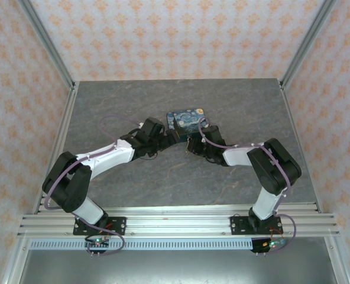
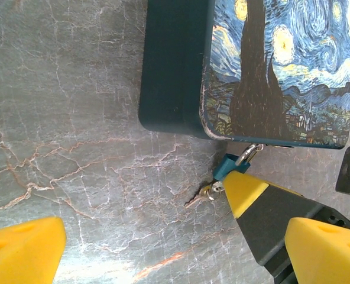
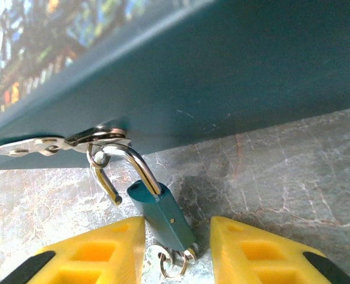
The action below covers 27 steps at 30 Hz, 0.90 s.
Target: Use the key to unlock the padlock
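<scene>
A small teal padlock [image 3: 161, 216] hangs by its silver shackle [image 3: 141, 167] from the hasp of a starry-night painted box [image 1: 185, 119]. The shackle's short leg stands free of the body. A tiny key [image 2: 201, 197] on a split ring [image 3: 174, 264] sits at the padlock's bottom end; I cannot tell whether it is in the keyhole. My right gripper [image 3: 178, 255] is closing, its yellow fingers on either side of the padlock body. One right finger [image 2: 244, 192] covers a small part of the padlock [image 2: 229, 167] in the left wrist view. My left gripper [image 2: 175, 254] hovers open beside the box's corner.
The painted box [image 2: 269, 71] has dark teal sides [image 3: 234, 65] and lies mid-table on the grey marbled tabletop [image 1: 133, 106]. Both arms meet at its near edge. Metal frame posts and patterned walls ring the table.
</scene>
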Available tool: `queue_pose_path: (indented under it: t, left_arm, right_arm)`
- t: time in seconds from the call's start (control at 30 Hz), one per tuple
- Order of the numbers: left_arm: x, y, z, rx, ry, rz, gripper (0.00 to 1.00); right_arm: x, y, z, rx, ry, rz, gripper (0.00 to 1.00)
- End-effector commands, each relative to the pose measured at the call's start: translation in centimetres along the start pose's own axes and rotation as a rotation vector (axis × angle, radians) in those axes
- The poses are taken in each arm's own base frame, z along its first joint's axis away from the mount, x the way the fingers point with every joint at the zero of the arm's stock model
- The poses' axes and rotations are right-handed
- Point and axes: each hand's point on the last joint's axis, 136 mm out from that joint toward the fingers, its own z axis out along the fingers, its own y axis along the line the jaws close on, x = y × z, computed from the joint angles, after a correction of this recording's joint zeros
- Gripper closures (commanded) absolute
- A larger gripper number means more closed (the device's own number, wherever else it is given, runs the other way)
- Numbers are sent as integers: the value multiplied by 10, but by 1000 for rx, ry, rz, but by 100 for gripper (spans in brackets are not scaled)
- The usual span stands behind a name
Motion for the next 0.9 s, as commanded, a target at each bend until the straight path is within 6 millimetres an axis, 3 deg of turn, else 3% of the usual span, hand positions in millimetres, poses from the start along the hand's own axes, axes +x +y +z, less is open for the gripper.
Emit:
queue_pose_path:
  t: [0.0,0.3,0.5,0.87]
  left_arm:
    - [-3,-2,4,9,-2,-8,5]
    - [-4,-4,4,8,-5,-3,5]
    - [-10,-4,3,-9,-20,10,5]
    - [-32,-12,2,-83,-70,82,5]
  right_arm:
    - [-1,3,5,-1,1,-2,70]
    - [-1,2,-2,6,-9,-7,80]
    - [1,-3,-8,22,-15,-9,96]
    - [2,-9,-18,29,-32,7,100]
